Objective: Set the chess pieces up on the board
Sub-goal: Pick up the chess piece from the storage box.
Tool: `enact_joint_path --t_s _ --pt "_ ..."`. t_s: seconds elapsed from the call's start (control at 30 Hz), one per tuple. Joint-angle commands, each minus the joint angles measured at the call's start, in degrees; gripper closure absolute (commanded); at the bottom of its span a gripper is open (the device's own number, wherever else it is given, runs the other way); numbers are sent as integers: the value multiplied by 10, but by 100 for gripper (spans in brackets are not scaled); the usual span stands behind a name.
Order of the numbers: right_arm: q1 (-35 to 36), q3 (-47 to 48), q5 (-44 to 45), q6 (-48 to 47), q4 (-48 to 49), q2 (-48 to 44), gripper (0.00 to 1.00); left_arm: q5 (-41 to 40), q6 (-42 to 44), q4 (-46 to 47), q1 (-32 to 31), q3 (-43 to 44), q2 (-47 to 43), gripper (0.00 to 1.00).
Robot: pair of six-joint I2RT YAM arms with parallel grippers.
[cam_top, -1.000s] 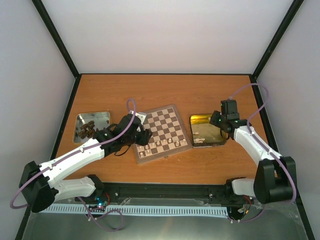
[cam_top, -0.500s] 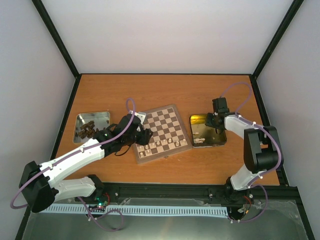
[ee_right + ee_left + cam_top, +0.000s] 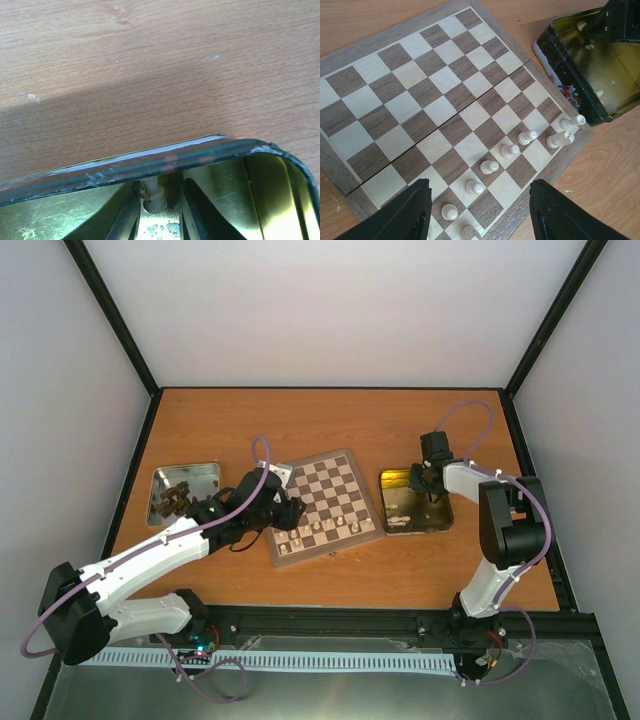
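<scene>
Board (image 3: 325,507): flat and askew mid-worktop (image 3: 330,430), between silver tray (image 3: 205,472) and gold tin (image 3: 413,502).
Cream chessmen (image 3: 489,166): lined along the board's near squares.
Left fingers (image 3: 400,217): spread apart above the board's left side, nothing between them.
Right fingers (image 3: 200,215): inside the tin's corner, either side of one cream piece (image 3: 154,196); grip cannot be told.
In the way: tin rim, hiding part of that piece.
Dark chessmen (image 3: 172,500): heaped in the tray.
</scene>
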Motion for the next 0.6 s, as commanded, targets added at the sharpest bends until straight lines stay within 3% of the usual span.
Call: enact_joint_path --t_s 0.0,0.13,0.33,0.57 --pt "3 15 1 -22 4 16 78 -2 -4 11 5 8 -8 45" --pt "3 18 -9 -30 2 21 81 -4 -4 11 5 7 -8 45" --pt "3 26 -7 -38 -7 37 77 -6 -5 10 5 7 -8 45" --pt "9 29 6 -36 -24 24 95 -7 -10 11 5 7 -11 45"
